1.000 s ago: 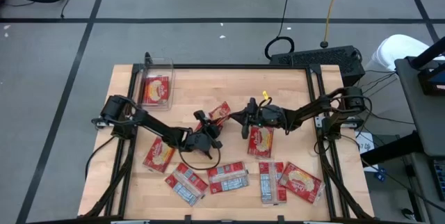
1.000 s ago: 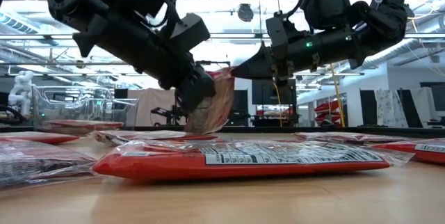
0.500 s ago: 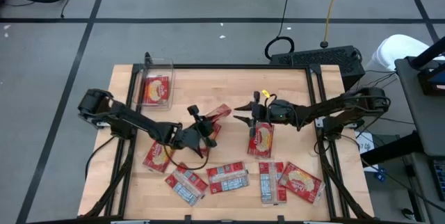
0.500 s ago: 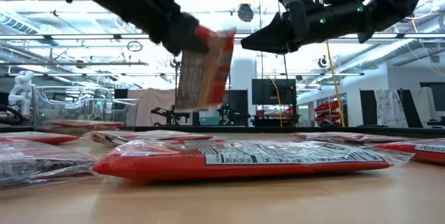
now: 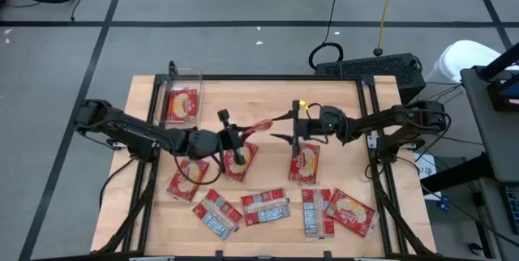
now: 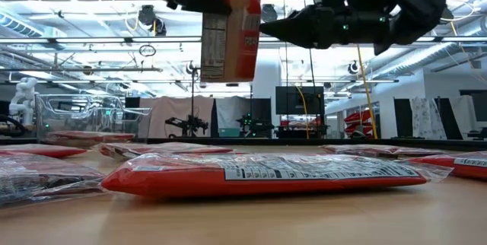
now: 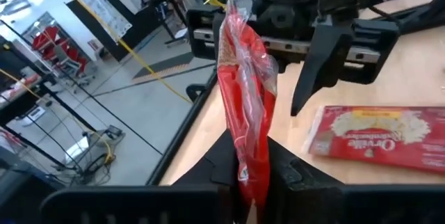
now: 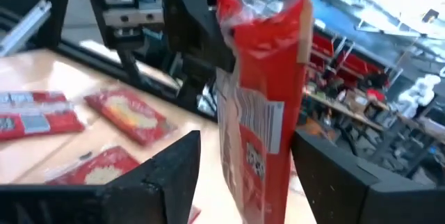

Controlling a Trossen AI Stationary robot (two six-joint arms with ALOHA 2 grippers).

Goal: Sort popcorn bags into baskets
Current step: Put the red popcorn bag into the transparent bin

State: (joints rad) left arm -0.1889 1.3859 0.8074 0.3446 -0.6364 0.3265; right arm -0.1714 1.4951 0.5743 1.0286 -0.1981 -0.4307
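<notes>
Left gripper [image 5: 236, 135] clamped on a red popcorn bag [image 5: 253, 127], lifted above mid-worktop [image 5: 268, 91]. Right gripper [image 5: 282, 128] spread wide, just beside that bag, fingers either side without gripping. Basket [image 5: 182, 99] at far left corner.

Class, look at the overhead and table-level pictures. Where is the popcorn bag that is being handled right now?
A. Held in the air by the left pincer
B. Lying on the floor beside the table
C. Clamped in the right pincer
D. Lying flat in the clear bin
A: the left pincer is shut on the popcorn bag, lifted clear above the table, while the right pincer stands open beside it.
</notes>
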